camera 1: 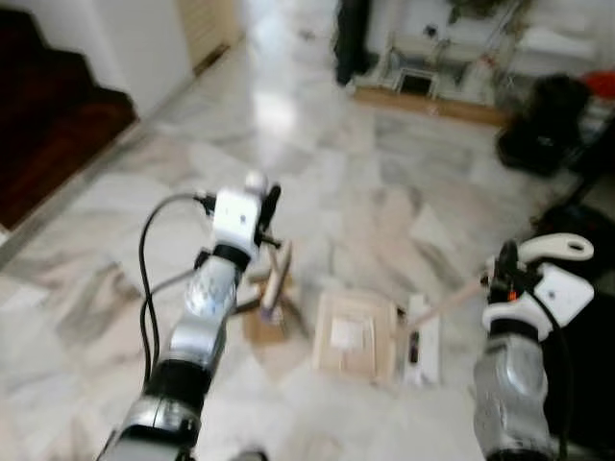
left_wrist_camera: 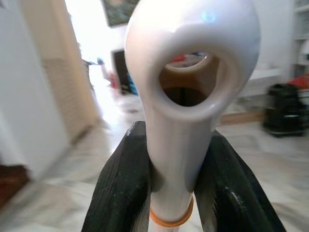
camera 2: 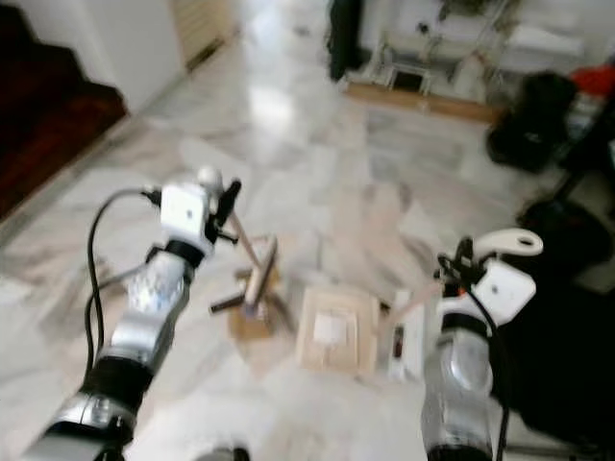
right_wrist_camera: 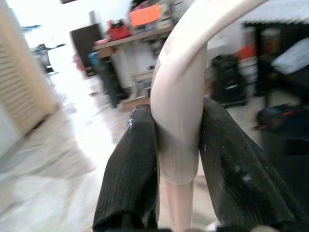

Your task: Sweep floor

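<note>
My left gripper (camera 1: 261, 206) is shut on the white looped top of a broom handle (left_wrist_camera: 190, 72), with black fingers (left_wrist_camera: 123, 188) pressed on both sides. The stick slants down to the brush head (camera 1: 275, 288) on the marble floor. My right gripper (camera 1: 504, 267) is shut on a cream curved dustpan handle (right_wrist_camera: 178, 96). Its thin pole runs down and left to the flat beige dustpan (camera 1: 424, 344). A white scrap (camera 1: 356, 336) lies in the dustpan. A brown scrap (camera 1: 258, 325) lies under the brush.
Dark stairs (camera 1: 43, 125) and a white wall corner (camera 1: 144, 48) stand at the left. At the back is a low wooden shelf (camera 1: 432, 101). A black bag (camera 1: 548, 125) sits at the far right, and a black mass (camera 1: 591, 365) beside my right arm. The pictures are blurred.
</note>
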